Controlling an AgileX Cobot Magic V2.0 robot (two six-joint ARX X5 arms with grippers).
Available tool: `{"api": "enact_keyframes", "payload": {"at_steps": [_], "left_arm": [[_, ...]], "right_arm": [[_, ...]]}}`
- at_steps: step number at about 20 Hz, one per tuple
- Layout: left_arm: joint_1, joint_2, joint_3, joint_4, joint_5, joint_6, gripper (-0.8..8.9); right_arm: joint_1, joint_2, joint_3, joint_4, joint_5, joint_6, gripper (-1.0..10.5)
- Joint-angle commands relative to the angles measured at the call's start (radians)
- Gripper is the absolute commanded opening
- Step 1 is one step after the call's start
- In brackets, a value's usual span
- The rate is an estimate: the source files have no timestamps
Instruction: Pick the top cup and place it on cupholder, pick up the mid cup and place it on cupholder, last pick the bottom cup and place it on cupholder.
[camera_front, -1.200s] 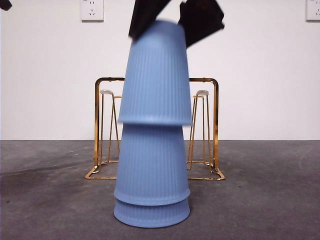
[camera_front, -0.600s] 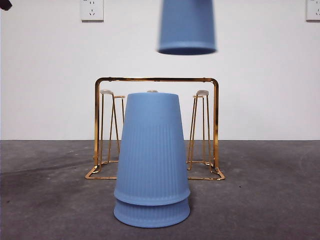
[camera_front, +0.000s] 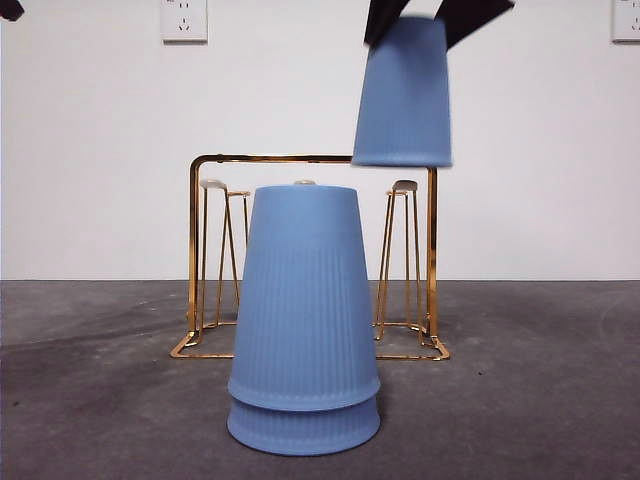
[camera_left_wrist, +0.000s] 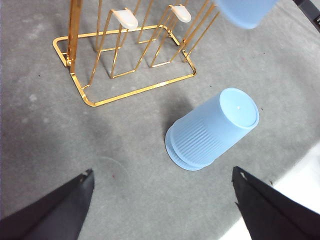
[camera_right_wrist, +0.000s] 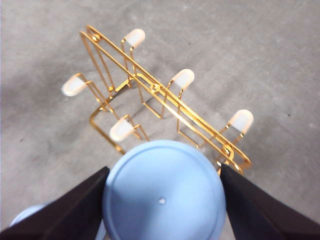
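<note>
Gripping unmarked top cup (camera_front: 402, 95) — right fingers (camera_front: 440, 15)

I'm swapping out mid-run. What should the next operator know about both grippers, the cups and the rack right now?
Right gripper: shut on the top cup, upside down in the air above the right end of the cupholder, not yet on a peg.
Left gripper: open, holding nothing, waiting over the table.
Mid cup stands nested over the bottom cup, in front of the cupholder.
Done: top cup lifted off the stack.
Left: seat it on a peg, then mid cup, then bottom cup.
</note>
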Motion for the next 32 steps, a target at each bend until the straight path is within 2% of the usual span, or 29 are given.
{"api": "enact_keyframes", "payload": {"at_steps": [1, 5, 12, 19, 22, 26, 28, 32], "left_arm": [[-0.003, 0.003, 0.016, 0.006, 0.006, -0.002, 4.37], [-0.003, 0.003, 0.016, 0.007, 0.006, -0.002, 4.37], [-0.003, 0.003, 0.016, 0.007, 0.006, -0.002, 4.37], [-0.003, 0.003, 0.016, 0.006, 0.006, -0.002, 4.37], [-0.003, 0.003, 0.016, 0.005, 0.006, -0.002, 4.37], [-0.003, 0.003, 0.016, 0.006, 0.006, -0.002, 4.37], [-0.003, 0.003, 0.016, 0.007, 0.006, -0.002, 4.37], [-0.003, 0.004, 0.016, 0.010, 0.006, -0.002, 4.38]], "right_arm": [[-0.010, 0.015, -0.055, 0.083, -0.002, 0.029, 2.6], [-0.031, 0.015, -0.167, 0.178, -0.030, 0.040, 2.6], [-0.033, 0.016, -0.322, 0.338, -0.031, 0.063, 2.6], [-0.041, 0.063, -0.340, 0.346, -0.035, 0.068, 2.8], [-0.039, 0.075, -0.340, 0.348, -0.038, 0.072, 3.8], [-0.040, 0.071, -0.338, 0.346, -0.036, 0.071, 4.0], [-0.039, 0.053, -0.334, 0.346, -0.026, 0.071, 4.5], [-0.041, -0.050, -0.333, 0.335, -0.026, 0.069, 4.5]]}}
